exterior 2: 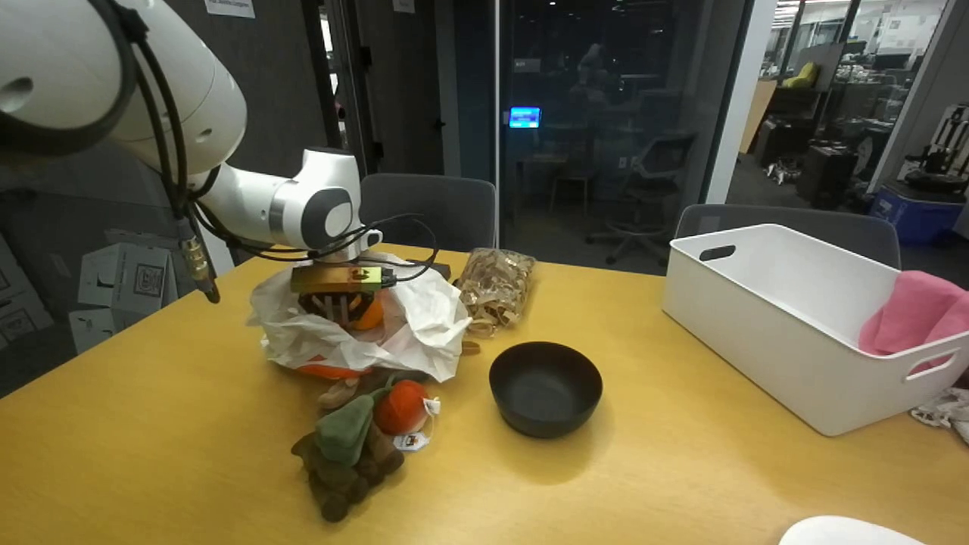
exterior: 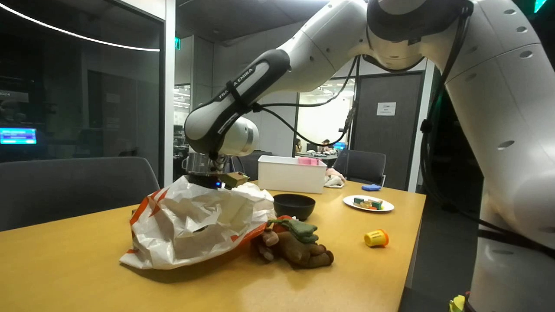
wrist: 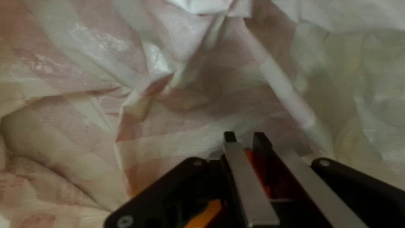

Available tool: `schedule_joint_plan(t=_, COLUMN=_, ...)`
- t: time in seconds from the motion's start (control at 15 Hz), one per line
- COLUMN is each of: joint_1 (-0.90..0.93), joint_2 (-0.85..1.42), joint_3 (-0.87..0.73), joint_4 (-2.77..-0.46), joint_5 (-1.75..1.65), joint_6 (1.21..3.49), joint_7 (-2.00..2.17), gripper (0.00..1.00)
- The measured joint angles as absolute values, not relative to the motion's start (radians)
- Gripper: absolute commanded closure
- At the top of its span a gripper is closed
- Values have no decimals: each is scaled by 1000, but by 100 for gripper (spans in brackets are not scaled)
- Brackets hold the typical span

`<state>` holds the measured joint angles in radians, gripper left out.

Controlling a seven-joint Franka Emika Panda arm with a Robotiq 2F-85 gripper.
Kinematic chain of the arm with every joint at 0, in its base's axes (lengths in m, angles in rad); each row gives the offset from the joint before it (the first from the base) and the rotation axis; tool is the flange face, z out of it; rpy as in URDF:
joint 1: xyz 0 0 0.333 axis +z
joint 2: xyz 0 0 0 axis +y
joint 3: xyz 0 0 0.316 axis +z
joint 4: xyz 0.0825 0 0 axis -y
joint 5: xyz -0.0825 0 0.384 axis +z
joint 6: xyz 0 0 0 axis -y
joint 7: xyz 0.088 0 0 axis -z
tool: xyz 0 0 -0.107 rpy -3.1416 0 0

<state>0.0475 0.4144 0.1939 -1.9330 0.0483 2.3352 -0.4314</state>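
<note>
My end effector is down inside the bag, its fingers standing close together with a narrow gap between them. In the wrist view a red patch shows in that gap and an orange thing shows back from the tips, behind the linkage. Whether the two are one object, and whether I have anything pinched, I cannot tell.

To me everything hinges on that closeness: the orange thing lies within the bag, right by the fingers. An exterior view agrees, with orange showing just beside them in the bag's mouth. I can't read its long axis, because the end effector and the bag's folds hide most of it.

Just outside the bag, a toy lies against it on the counter. A clear packet sits just beside the bag, and a black bowl stands near it. Well apart from the bag are a white box, a plate and a yellow cup on its side.
</note>
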Motion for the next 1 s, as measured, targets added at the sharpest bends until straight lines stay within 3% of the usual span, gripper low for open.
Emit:
schedule_joint_plan(t=0.13, joint_1=53, joint_2=402, joint_3=194, joint_4=-1932, joint_5=45, joint_6=2335, joint_7=-427, gripper=98)
schedule_joint_plan(t=0.27, joint_1=59, joint_2=388, joint_3=194, joint_4=-1932, joint_5=42, joint_6=2335, joint_7=-418, gripper=91)
schedule_joint_plan(t=0.33, joint_1=61, joint_2=382, joint_3=194, joint_4=-1932, joint_5=40, joint_6=2333, joint_7=-412, gripper=71)
schedule_joint_plan(t=0.8, joint_1=60, joint_2=397, joint_3=199, joint_4=-1929, joint_5=62, joint_6=2336, joint_7=-426, gripper=17)
schedule_joint_plan(t=1.0, joint_1=46, joint_2=431, joint_3=238, joint_4=-1921, joint_5=169, joint_6=2400, joint_7=-483, gripper=0)
